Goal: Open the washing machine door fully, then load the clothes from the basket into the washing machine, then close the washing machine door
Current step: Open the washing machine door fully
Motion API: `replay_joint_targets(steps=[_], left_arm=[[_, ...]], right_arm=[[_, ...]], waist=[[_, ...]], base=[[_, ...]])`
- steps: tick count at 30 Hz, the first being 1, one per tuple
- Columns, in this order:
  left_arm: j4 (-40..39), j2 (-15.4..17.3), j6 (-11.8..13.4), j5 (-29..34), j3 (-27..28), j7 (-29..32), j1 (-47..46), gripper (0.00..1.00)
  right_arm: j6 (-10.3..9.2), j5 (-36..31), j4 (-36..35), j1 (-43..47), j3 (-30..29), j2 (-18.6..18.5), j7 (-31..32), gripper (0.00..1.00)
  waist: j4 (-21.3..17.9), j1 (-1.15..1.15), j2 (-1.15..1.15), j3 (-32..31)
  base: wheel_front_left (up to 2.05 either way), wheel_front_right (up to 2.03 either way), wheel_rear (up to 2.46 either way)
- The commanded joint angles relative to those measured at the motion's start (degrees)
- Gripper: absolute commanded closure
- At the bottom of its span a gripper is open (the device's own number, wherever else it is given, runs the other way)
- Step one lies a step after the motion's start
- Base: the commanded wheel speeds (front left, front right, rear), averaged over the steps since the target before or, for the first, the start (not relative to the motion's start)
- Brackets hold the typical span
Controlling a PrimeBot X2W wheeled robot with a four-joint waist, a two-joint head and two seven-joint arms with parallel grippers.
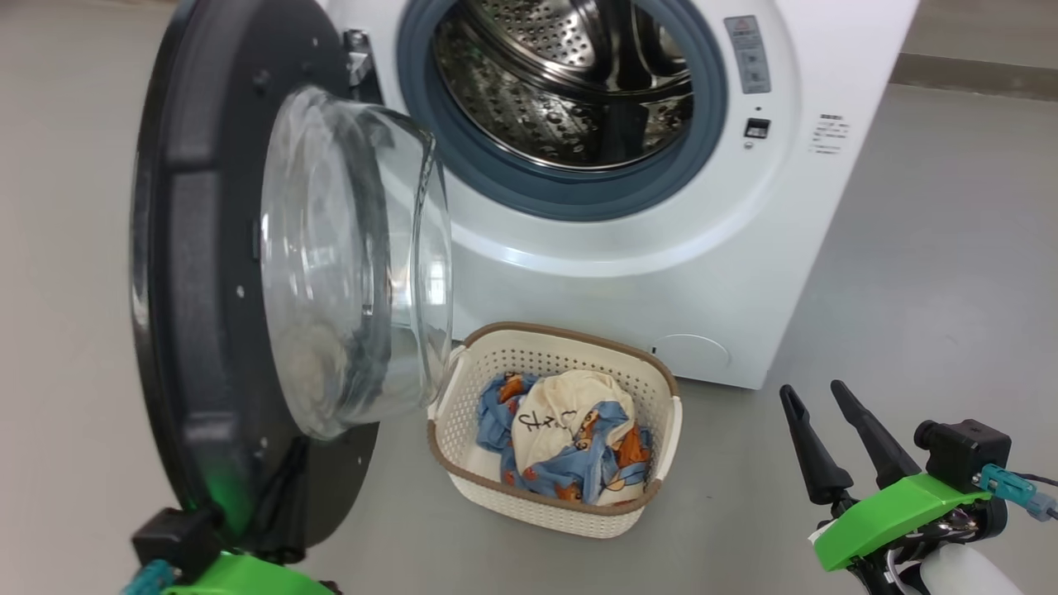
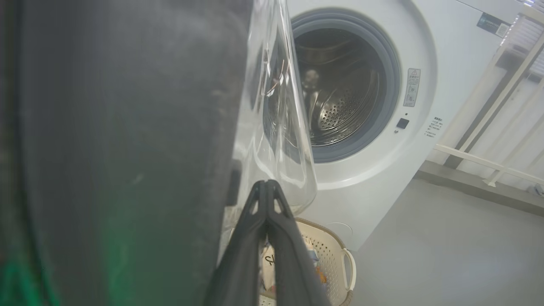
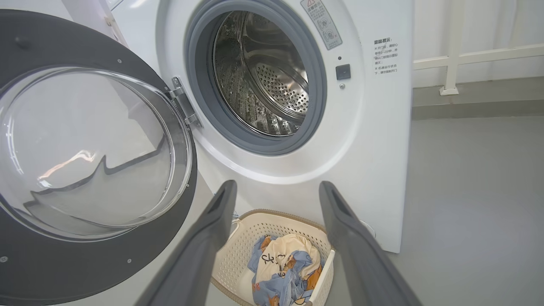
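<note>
Clothes (image 1: 570,442) in basket (image 1: 463,463)

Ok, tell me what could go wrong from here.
1. The washing machine door hangs with its glass bowl bulging close to the basket; the open right gripper could knock it when reaching for the clothes.
2. The shut left gripper sits close against the door; it might slip off, letting the door swing back.

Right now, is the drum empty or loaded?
Empty, as far as shows: the drum is bare steel inside, and the clothes lie in the basket.
</note>
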Motion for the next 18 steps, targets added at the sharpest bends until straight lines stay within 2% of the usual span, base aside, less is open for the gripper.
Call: replay_joint_targets(steps=[1,10,18], left_arm=[[-1.7,2.7,1.2,-0.5,3.5,0.2,-1.7,1.0],[-0.5,7.3,3.5,-1.8,7.1,4.6,-3.5,1.0],[4.7,11.7,2.6,-3.3,9.7,6.6,-8.4,1.0]], right_arm=[[0.25,-0.1,-1.3,-0.2,0.6,-0.4,-0.7,0.0],[0.25,-0.5,-1.4,-0.4,0.2,0.1,-0.7,0.0],[0.25,-0.7,-1.4,-1.5,0.1,0.4,-0.7,0.0]], waist=[[1.2,0.0,0.0,0.1],[2.8,0.0,0.0,1.2],[3.4,0.0,0.0,3.2]], base=[[0.0,0.0,0.0],[0.0,0.0,0.0],[0.0,0.0,0.0]])
